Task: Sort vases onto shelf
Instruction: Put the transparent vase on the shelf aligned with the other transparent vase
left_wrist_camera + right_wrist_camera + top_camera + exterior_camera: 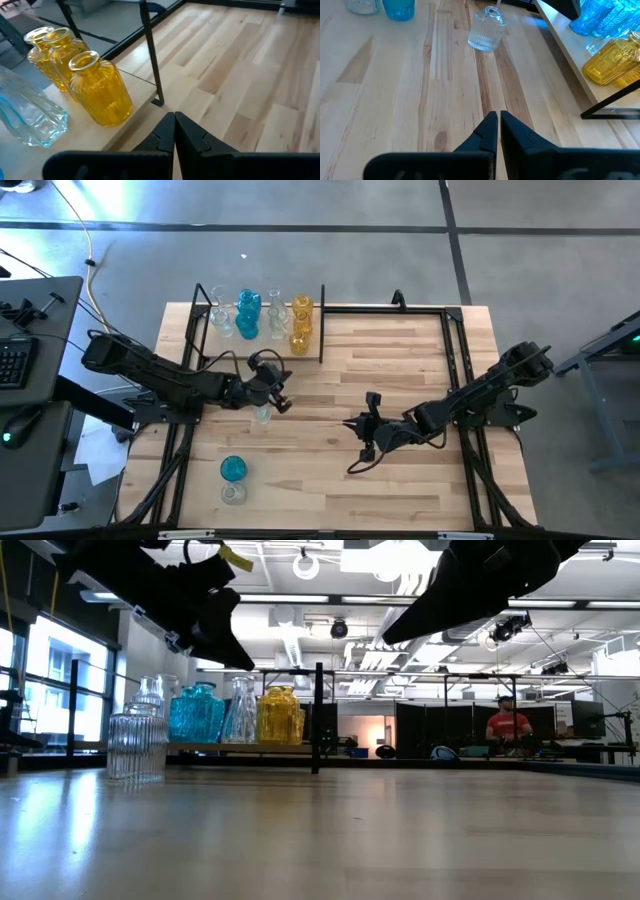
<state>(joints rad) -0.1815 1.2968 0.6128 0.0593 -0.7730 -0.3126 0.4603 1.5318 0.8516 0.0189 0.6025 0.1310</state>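
With both the left gripper (174, 131) and right gripper (498, 131) closed and empty, we judge the ribbed clear glass vase (487, 29), standing mid-tabletop just off the shelf (310, 352), rigid, slippery and breakable, best pinched at its narrow neck.

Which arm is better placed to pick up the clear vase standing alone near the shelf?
Left, probably. The left claw hangs close beside the clear vase, while the right claw is farther off across the table.

Grey concrete floor (400, 205) surrounds the table; bright windows (45, 690) and ceiling lights (310, 565) beyond.
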